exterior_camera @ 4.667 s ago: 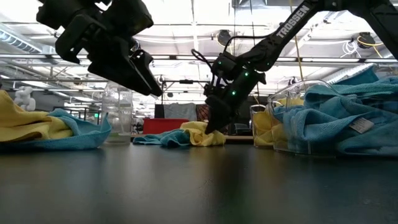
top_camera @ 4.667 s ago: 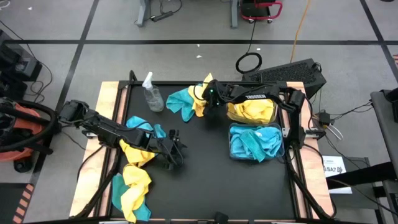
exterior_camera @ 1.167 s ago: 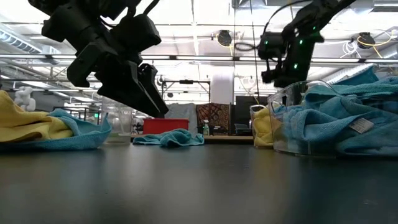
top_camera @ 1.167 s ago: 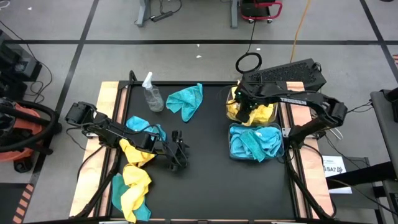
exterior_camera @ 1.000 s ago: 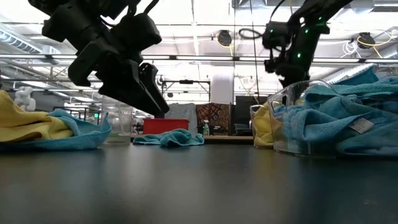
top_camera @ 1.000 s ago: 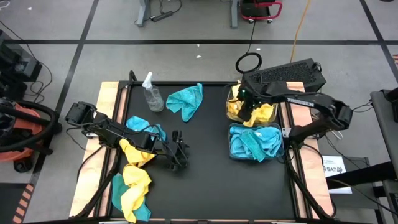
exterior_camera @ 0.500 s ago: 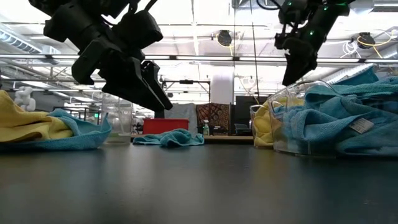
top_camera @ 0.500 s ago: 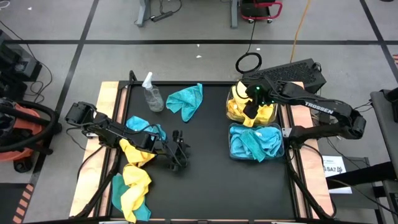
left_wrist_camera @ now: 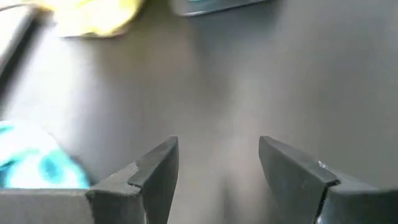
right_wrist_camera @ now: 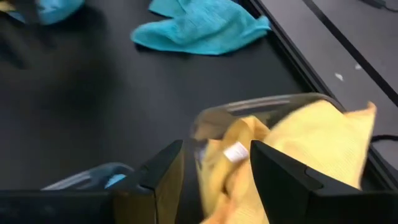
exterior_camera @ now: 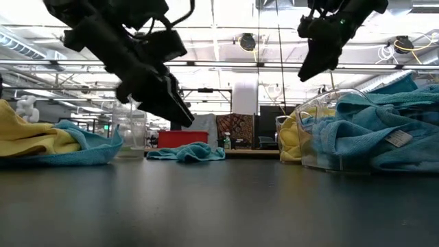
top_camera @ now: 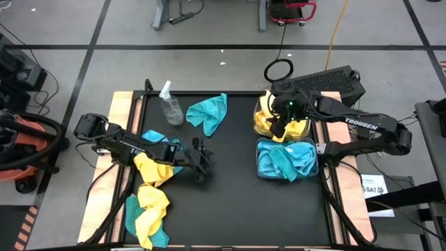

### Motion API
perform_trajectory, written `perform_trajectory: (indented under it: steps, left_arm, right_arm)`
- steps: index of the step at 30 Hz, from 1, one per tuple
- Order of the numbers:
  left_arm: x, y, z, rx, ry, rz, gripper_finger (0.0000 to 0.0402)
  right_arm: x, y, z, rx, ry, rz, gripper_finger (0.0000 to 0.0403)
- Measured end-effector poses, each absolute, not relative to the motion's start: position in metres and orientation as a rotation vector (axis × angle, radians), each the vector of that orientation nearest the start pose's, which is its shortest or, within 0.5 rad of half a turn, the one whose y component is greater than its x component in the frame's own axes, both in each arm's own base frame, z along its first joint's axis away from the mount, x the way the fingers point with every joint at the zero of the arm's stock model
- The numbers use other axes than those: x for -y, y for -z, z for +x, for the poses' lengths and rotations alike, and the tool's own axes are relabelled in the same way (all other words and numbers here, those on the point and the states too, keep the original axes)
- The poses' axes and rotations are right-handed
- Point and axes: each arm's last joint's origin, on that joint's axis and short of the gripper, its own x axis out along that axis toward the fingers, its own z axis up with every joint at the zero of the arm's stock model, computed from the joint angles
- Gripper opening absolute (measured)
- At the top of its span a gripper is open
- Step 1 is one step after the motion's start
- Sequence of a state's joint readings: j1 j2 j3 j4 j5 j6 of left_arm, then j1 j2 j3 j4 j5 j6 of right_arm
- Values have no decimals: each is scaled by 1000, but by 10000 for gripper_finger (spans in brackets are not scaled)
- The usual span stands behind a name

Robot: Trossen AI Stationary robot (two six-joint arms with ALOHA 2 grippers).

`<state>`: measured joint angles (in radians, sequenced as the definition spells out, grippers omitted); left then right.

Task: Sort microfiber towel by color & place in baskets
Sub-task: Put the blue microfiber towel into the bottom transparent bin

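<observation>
A teal towel lies flat on the black table near its far edge, also in the right wrist view. More yellow and teal towels lie heaped at the left. The far basket holds yellow towels; the near basket holds teal towels. My left gripper hovers open over bare table, right of the heap. My right gripper hangs open above the yellow basket.
A clear spray bottle stands near the far left corner, beside the lone teal towel. Bare black table stretches between the heap and the baskets. The table's wooden side strips run along its left and right edges.
My right gripper has risen above the yellow basket and tipped, while its arm has swung out toward the table's right edge. My left gripper has moved a little toward the far edge, beside the heap. A yellow towel has moved from beside the lone teal towel into the far basket.
</observation>
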<state>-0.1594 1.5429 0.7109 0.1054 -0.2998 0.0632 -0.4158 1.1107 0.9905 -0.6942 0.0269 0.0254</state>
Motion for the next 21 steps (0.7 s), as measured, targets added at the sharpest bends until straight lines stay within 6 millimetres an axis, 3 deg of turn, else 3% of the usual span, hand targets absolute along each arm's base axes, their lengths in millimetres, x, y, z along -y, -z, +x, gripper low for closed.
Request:
perform_trajectory:
  steps: [5, 10, 16, 21]
  left_arm:
    - [8, -164, 292, -720, -332, 251, 228]
    - [-39, -168, 292, -713, -480, 246, 228]
    - [-91, -171, 291, -637, -417, 176, 240]
    - [-121, -151, 294, -696, -419, 85, 280]
  right_arm:
    - [79, -303, 208, -755, 387, 179, 178]
    - [66, -302, 219, -742, 324, 164, 178]
    - [52, -293, 233, -774, 266, 156, 178]
    - [44, -283, 244, -813, 230, 149, 178]
